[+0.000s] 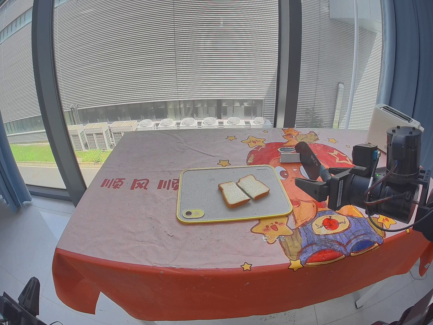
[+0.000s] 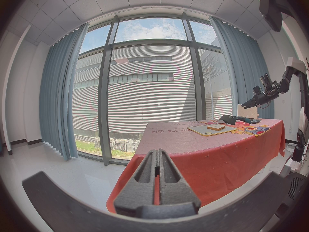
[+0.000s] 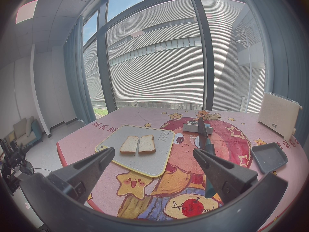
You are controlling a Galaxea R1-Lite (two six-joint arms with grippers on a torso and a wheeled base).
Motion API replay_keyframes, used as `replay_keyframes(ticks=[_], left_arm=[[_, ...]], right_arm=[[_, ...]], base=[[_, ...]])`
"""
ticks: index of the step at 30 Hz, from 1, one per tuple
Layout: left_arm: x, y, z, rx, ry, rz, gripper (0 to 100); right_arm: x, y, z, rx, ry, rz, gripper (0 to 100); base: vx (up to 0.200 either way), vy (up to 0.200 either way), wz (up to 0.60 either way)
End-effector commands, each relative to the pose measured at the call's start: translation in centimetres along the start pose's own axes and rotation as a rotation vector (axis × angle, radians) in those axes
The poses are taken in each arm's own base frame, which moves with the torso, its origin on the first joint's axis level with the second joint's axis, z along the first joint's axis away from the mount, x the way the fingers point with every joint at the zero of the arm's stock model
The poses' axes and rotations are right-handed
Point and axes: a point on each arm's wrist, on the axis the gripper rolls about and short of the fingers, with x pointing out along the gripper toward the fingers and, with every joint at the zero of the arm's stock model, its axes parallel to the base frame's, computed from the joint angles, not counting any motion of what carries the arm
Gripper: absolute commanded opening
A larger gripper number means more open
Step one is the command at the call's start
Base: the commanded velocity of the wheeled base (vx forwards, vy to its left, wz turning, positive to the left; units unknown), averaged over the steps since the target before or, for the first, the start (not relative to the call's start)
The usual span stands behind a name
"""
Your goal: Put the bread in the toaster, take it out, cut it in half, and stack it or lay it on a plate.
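Window-side tabletop (image 1: 135, 231) | bread (image 1: 233, 193) already cut, halves side by side on board (image 1: 203, 206), mid-frame | knife (image 1: 311, 161) lies right of board | right hand (image 3: 153, 152) wide open, empty; left hand (image 2: 157, 155) closed, empty | remaining, judged: halves onto plate (image 3: 268, 157)

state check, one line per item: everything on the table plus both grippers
bread: cut in two, halves flat side by side on the cutting board
knife: lying loose, blade propped on its rest, not held
toaster: upright, no bread sticking out
plate: empty
left gripper: shut, holding nothing
right gripper: open, holding nothing
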Motion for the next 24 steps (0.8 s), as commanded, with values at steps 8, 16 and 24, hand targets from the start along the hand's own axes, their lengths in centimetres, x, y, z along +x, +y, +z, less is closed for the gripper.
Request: replay_keyframes(ticks=[8,16,24], left_arm=[[0.01,-0.01,-0.53,0.000,0.001,0.000,0],[0.01,-0.01,-0.53,0.000,0.001,0.000,0],[0.01,-0.01,-0.53,0.000,0.001,0.000,0]], right_arm=[[0.18,0.20,-0.19,-0.004,0.008,0.001,100],[0.14,0.21,-0.07,-0.003,0.003,0.000,100],[0.05,0.39,0.03,-0.006,-0.003,-0.007,100]], base=[[0.000,0.000,0.00],[0.000,0.000,0.00],[0.000,0.000,0.00]])
